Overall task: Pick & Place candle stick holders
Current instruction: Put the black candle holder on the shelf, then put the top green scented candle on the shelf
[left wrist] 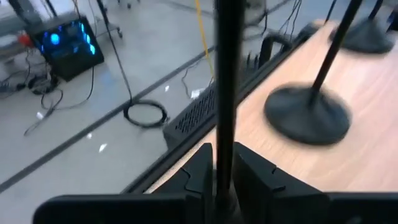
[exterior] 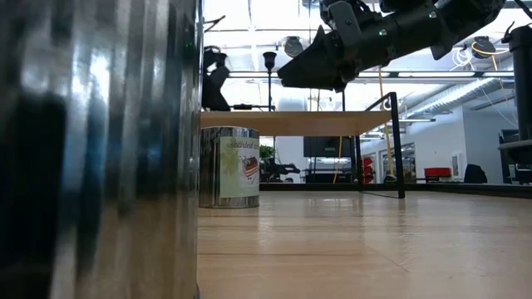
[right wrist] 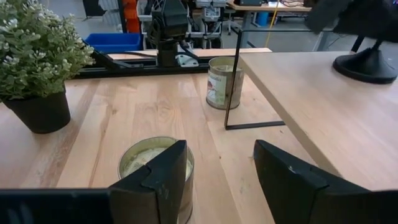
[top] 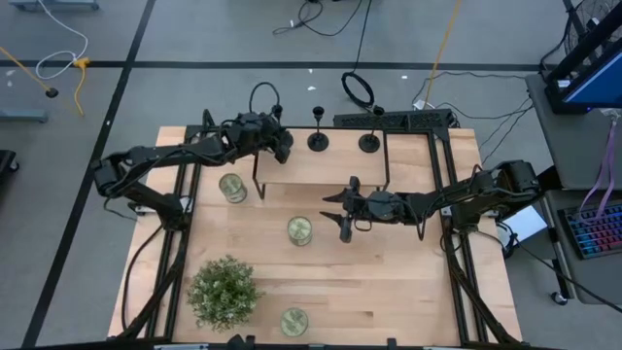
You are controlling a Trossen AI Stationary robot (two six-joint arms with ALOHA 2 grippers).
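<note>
Two black candle stick holders stand upright on their round bases on a raised wooden shelf at the table's far side. My left gripper is at the shelf's far left corner, shut on the thin stem of a third holder. That holder's base is hidden. In the left wrist view the nearest standing holder's base is just beyond it. My right gripper hangs open and empty in front of the shelf, above a tin candle. My left gripper pinches the third holder's thin stem between its two fingers. The fingers come about level from the table's left and lie across the upright stem. The gripper hides the base, so I cannot tell whether it stands on the shelf or is lifted.
Three tin candles stand on the table, and one fills the low view's left side. A bushy potted plant is at the near left. The shelf's black metal legs stand near my right gripper.
</note>
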